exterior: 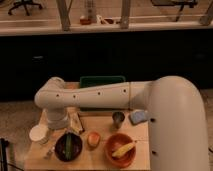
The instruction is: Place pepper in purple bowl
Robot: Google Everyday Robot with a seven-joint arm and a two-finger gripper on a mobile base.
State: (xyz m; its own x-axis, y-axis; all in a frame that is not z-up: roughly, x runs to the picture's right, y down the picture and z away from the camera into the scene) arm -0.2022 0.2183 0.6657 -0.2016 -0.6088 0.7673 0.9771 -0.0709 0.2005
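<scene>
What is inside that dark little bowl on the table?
The purple bowl holds the pepper, slim and green, lying across its middle. The gripper hovers at the bowl's far rim and covers that edge. The bowl floor under the pepper is hidden.
</scene>
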